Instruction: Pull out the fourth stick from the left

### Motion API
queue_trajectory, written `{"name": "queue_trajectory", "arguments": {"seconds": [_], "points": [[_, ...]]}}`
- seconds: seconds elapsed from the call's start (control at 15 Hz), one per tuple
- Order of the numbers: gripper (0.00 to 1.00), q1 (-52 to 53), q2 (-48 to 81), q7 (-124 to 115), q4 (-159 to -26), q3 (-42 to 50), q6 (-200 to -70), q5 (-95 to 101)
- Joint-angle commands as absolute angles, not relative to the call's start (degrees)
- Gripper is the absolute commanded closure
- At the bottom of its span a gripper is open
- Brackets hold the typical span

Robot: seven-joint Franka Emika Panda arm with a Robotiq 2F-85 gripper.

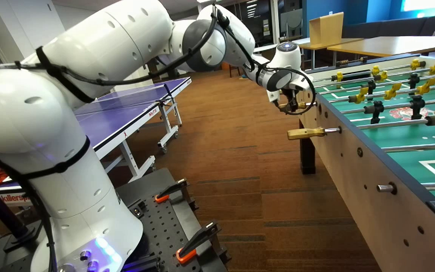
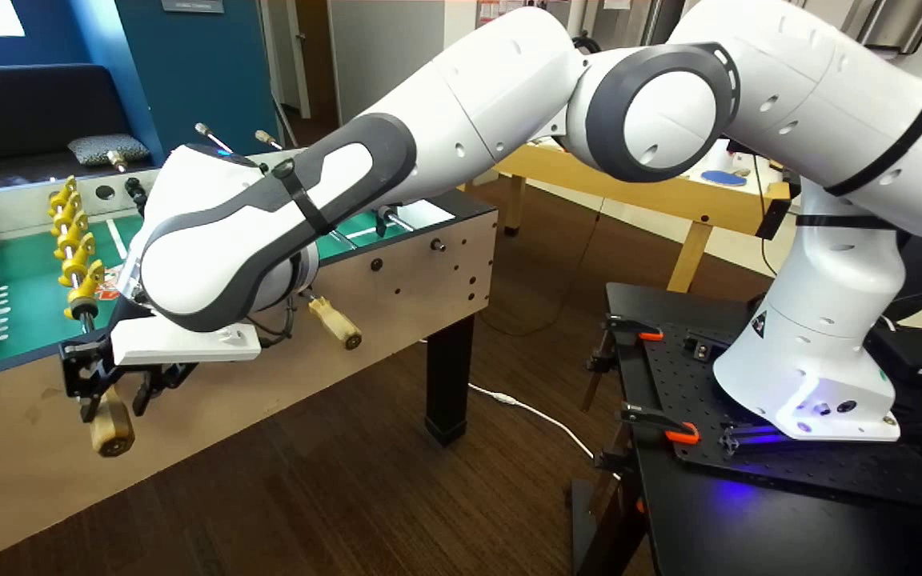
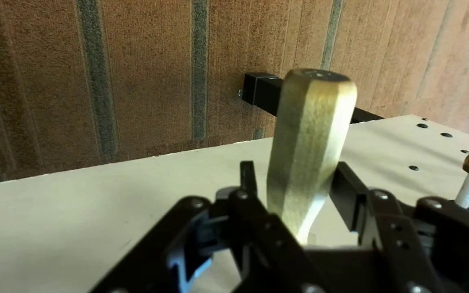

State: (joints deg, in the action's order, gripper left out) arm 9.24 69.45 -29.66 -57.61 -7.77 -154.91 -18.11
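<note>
Jaws wide around fourth stick's handle (image 3: 312,150), gap one side | juts past table's side panel (image 2: 269,380), over floor (image 1: 232,166)

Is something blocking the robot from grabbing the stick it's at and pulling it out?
Nothing visible is. The stick's handle sits inside the open end effector, with nothing else between them. A cable loops beside them, and the other handle is off to the side. Nothing visible blocks the free end, so pulling outward should work.
</note>
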Motion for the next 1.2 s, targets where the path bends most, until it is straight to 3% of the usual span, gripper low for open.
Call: {"name": "queue_trajectory", "arguments": {"seconds": [0.0, 0.07, 1.13], "points": [[0.8, 8.9, 71.5, -28.2, -54.4, -9.0, -154.7, -19.3], [0.85, 8.9, 71.5, -28.2, -54.4, -9.1, -154.4, -19.4], [0.85, 11.0, 70.3, -25.1, -59.5, -14.2, -155.1, -20.4]]}}
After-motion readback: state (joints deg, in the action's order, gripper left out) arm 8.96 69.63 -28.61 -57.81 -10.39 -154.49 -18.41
